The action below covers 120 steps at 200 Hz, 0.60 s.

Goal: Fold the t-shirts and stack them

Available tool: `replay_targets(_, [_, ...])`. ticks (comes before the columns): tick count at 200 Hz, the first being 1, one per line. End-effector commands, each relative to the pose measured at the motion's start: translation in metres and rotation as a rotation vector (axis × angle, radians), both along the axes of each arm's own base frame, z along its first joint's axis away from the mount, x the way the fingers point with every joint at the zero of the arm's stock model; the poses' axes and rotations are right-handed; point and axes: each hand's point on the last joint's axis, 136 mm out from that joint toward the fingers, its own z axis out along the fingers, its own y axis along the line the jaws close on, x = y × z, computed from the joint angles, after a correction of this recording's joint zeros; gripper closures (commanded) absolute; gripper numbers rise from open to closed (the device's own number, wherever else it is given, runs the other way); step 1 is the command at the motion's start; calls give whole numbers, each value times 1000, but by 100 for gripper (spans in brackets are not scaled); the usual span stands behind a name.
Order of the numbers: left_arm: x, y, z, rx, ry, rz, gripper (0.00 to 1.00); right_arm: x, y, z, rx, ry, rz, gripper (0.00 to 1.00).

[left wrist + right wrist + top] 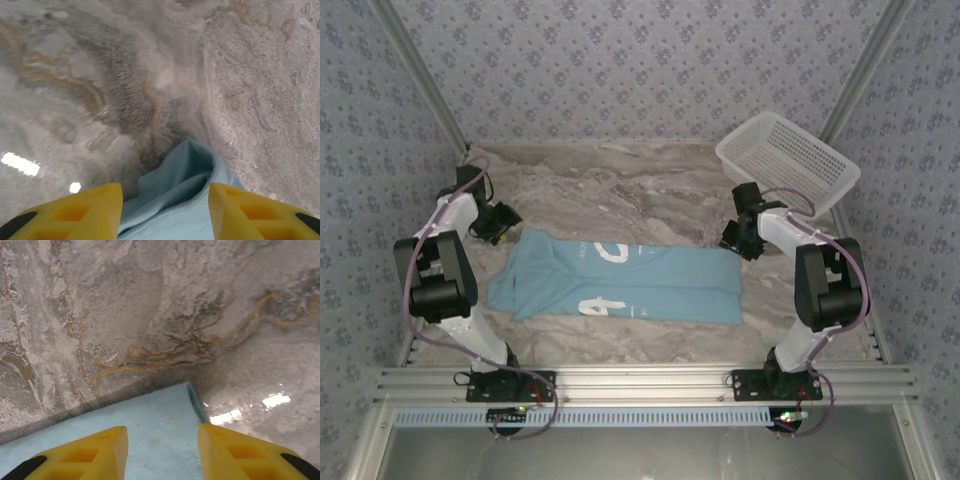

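Table [620, 180]: grey-brown marbled top. You have bare surface behind the cloth and a narrower bare strip in front of it.

T-shirt [620, 285]: light blue, lying flat about mid-table and slightly nearer the arms. Its long axis runs left to right, from one arm to the other. It looks doubled over along its length, with only pieces of the white lettering showing at the far and near edges. The right end is straight and square. In the right wrist view its stitched corner [165, 420] lies flat on the marble. The left end is wider and uneven. In the left wrist view a rounded, rumpled fold [185, 175] pokes out over the table.

Basket [788, 160]: white mesh, in the far right corner, tilted, well apart from the shirt and just behind the right arm.

Left gripper [164, 192]: over the shirt's far left corner, jaws spread wide, cloth under the gap, nothing pinched.

Right gripper [161, 432]: over the far right corner, jaws equally wide, hem below, nothing gripped. You cannot tell whether either one touches the fabric.
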Motion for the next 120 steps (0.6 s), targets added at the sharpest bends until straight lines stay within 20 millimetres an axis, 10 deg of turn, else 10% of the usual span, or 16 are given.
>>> replay_targets(1, [22,-13,9,-46,-77,-78,51,8,6,2,8,-7,26,58])
replay_targets(78, [34,-31,-19,-85,-36,-145,60,2,12,-22,-6,67,24,59])
replay_targets(120, [23,-19,-32,-8,24,-108,87,-5,7,-31,-41,111,17,61])
